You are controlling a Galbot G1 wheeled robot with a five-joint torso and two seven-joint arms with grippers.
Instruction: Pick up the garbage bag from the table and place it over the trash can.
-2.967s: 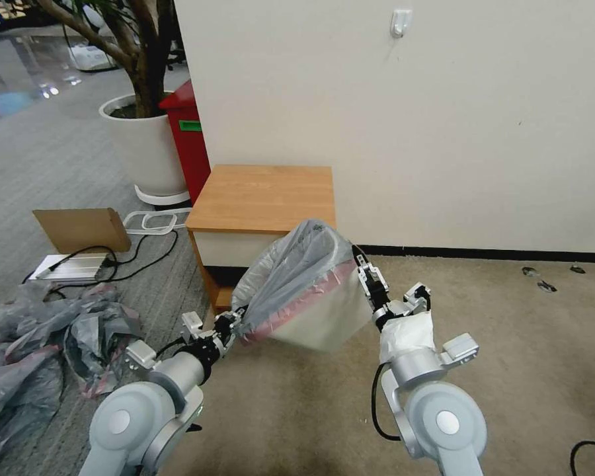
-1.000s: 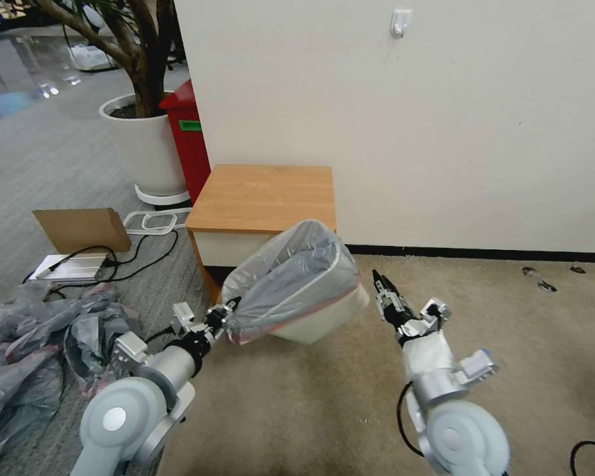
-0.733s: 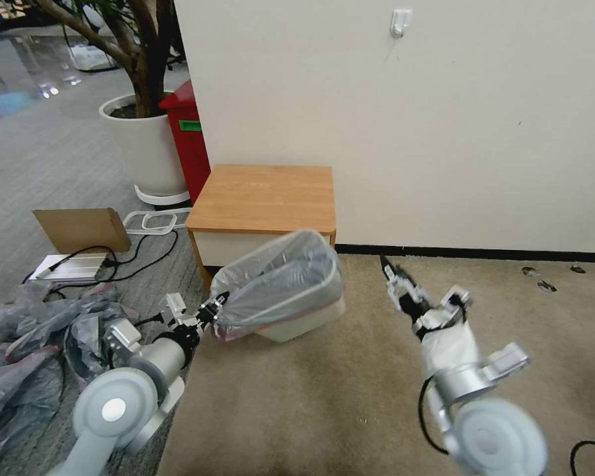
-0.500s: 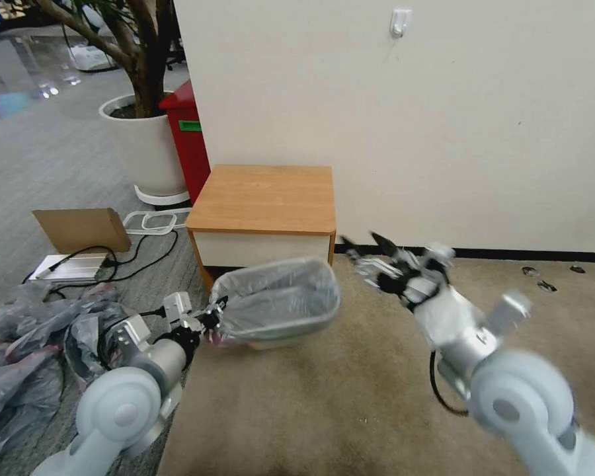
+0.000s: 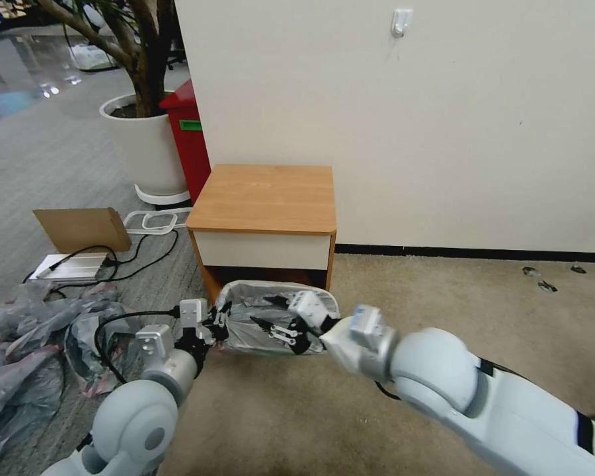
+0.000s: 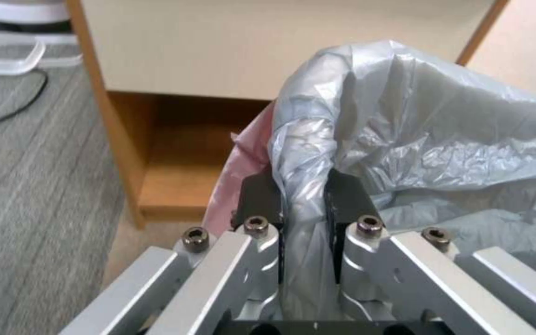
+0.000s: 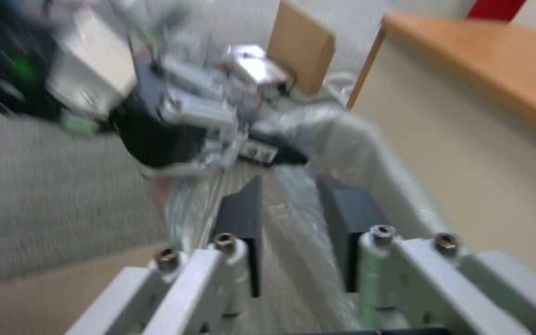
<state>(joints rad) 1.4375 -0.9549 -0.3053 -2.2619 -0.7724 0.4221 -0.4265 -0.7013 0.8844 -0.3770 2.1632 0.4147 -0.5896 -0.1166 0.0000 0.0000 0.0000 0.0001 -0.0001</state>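
Standing on the carpet just in front of the worktop (image 5: 264, 198), the trash can (image 5: 271, 345) already wore the garbage bag (image 5: 254, 311), grey film lining its mouth and the pink band folded down outside. Its long side ran across the robot's front, from one arm toward the other.

The left gripper (image 5: 213, 322) sat at the bin's left end. From its wrist camera the left gripper (image 6: 302, 195) had its jaws pinching a fold of the bag (image 6: 417, 139) right where the plastic turned over the rim, pink band just beside the dark pads.

The right gripper (image 5: 274, 328) reached across from the other side, low over the bin's mouth and pointing toward its partner. Its wrist camera showed the right gripper (image 7: 299, 209) with jaws spread, bag film (image 7: 318, 139) lying between and under them, nothing clamped.

So the plastic lay directly below and ahead of the open right jaws, along the bin's length. To my eye, the right arm was the one free to press or tuck the liner, while the left anchored the far end; pulling hard lengthwise could tug the fold off the rim.
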